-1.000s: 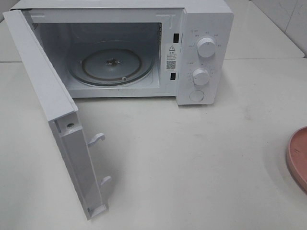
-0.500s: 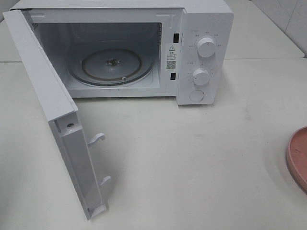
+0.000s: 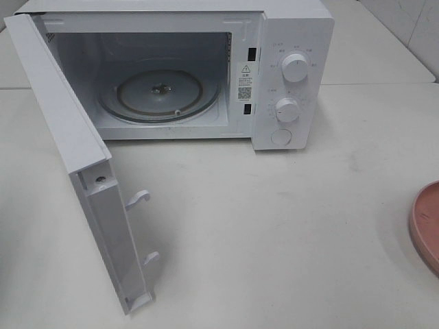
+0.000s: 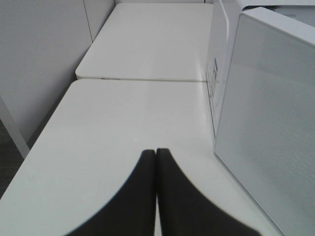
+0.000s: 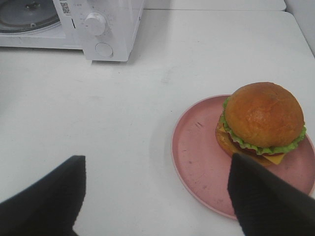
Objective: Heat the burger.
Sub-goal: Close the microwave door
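Note:
The burger (image 5: 262, 120), with a glossy brown bun, green lettuce and a yellow layer, sits on a pink plate (image 5: 197, 157) in the right wrist view. My right gripper (image 5: 157, 196) is open and hangs above the table, its dark fingers (image 5: 44, 196) spread wide, the burger ahead of one finger and apart from it. My left gripper (image 4: 156, 153) is shut and empty beside the open microwave door (image 4: 266, 128). Neither gripper shows in the high view, and the burger is out of that view. Only the plate's edge (image 3: 426, 226) shows there at the right.
The white microwave (image 3: 288, 27) stands at the back with its door (image 3: 75, 157) swung wide open to the left. Its glass turntable (image 3: 159, 92) is bare. Two knobs (image 3: 294, 67) and a button are on its right panel. The white table (image 3: 274, 240) spreads in front.

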